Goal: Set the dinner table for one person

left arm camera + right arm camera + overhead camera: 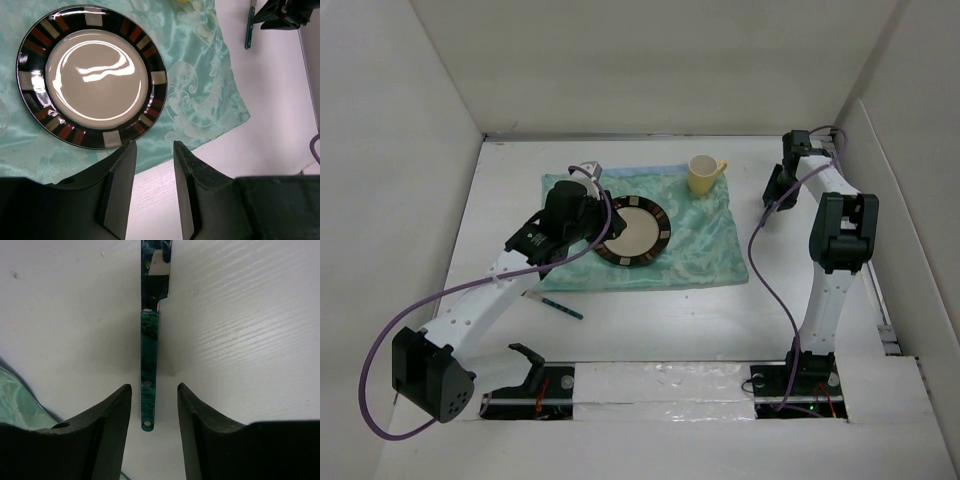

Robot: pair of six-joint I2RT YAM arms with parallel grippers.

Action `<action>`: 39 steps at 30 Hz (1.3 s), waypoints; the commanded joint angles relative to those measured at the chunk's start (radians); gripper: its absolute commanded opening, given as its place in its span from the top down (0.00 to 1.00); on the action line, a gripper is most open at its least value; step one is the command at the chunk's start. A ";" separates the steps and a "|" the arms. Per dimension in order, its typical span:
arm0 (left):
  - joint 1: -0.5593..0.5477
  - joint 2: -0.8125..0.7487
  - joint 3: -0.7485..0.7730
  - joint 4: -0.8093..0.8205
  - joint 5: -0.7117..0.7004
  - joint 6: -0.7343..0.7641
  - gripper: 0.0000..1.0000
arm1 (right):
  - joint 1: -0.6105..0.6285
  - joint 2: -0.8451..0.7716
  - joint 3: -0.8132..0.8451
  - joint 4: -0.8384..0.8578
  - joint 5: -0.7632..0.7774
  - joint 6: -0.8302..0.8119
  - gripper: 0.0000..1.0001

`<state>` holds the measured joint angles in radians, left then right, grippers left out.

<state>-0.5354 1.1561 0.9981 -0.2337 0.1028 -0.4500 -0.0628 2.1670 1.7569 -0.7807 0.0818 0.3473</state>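
Note:
The white dinner table (650, 320) bears a mint-green placemat (700, 250). On it are a dark-rimmed plate (633, 232) and a yellow mug (703, 175). My left gripper (592, 222) hovers at the plate's left edge, open and empty. In the left wrist view its fingertips (125, 155) frame the placemat's edge below the plate (92, 75). My right gripper (776, 195) is open, low over the table right of the placemat. In the right wrist view its gripper (154, 390) straddles the end of a green-handled knife (149, 365) without touching it.
A teal-handled utensil (562, 308) lies on the table in front of the placemat's left corner. A clear glass-like thing (590, 170) shows behind the left wrist. White walls (400, 150) close in the table on three sides.

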 commanded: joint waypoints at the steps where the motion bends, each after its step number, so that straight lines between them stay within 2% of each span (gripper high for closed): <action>1: 0.000 -0.029 -0.021 0.042 0.017 -0.013 0.68 | 0.009 0.017 0.061 -0.026 0.053 0.005 0.56; 3: 0.000 -0.039 -0.027 0.034 0.002 -0.009 0.68 | 0.009 0.042 0.050 -0.038 0.079 0.005 0.61; 15: 0.000 -0.038 -0.021 0.036 -0.014 -0.006 0.68 | 0.009 0.086 0.061 -0.069 0.046 -0.007 0.67; 21: 0.000 -0.050 -0.035 0.034 -0.014 -0.013 0.68 | 0.018 0.011 0.055 -0.031 0.085 0.005 0.67; 26: 0.000 -0.055 -0.035 0.034 -0.018 -0.016 0.68 | 0.008 0.066 0.133 -0.107 0.055 -0.001 0.64; 30: 0.000 -0.062 -0.032 0.030 -0.028 -0.013 0.68 | -0.002 0.060 0.063 -0.072 0.039 -0.004 0.64; 36: 0.000 -0.065 -0.030 0.025 -0.037 -0.009 0.68 | -0.002 0.054 0.004 -0.068 0.030 -0.016 0.75; 38: 0.000 -0.065 -0.027 0.025 -0.037 -0.009 0.68 | -0.011 0.039 -0.013 -0.065 0.033 -0.011 0.96; 39: 0.000 -0.064 -0.026 0.025 -0.037 -0.007 0.68 | -0.011 0.024 -0.026 -0.057 0.042 -0.007 1.00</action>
<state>-0.5354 1.1240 0.9741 -0.2287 0.0746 -0.4576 -0.0647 2.2135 1.7828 -0.8207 0.1226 0.3424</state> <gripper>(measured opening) 0.326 0.059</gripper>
